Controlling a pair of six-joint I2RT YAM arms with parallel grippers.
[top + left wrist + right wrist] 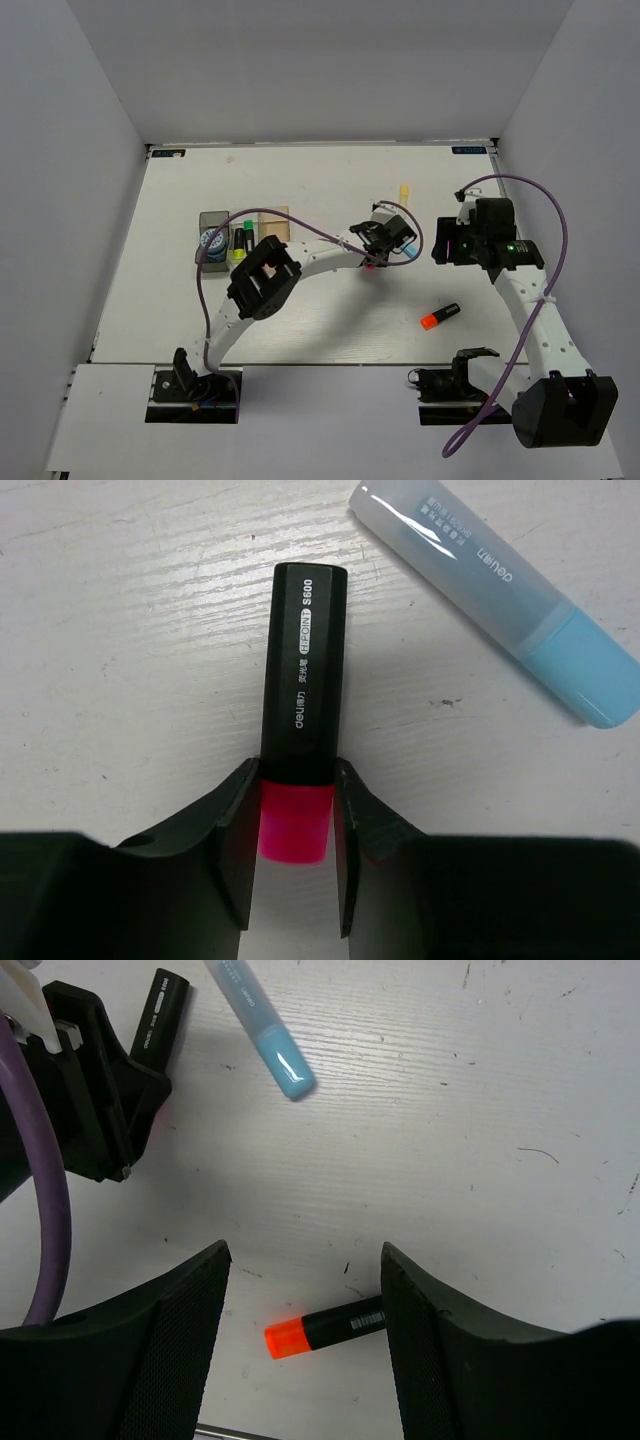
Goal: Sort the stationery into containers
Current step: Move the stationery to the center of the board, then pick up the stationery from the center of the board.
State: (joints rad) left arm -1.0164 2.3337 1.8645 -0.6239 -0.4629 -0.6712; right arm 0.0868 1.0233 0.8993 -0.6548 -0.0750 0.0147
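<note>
Clamping pink highlighter (302,680) in left gripper (297,785); right gripper (305,1260) gaping, empty; some items boxed, three other highlighters lying right of containers (212,216)

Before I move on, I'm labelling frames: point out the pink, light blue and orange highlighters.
pink highlighter (303,670): left wrist view, black barrel.
light blue highlighter (585,670): left wrist view, blue cap.
orange highlighter (283,1339): right wrist view, orange cap.

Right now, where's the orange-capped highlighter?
The orange-capped highlighter lies alone on the table, right of centre in the top view, nearer the bases than the right end effector.
</note>
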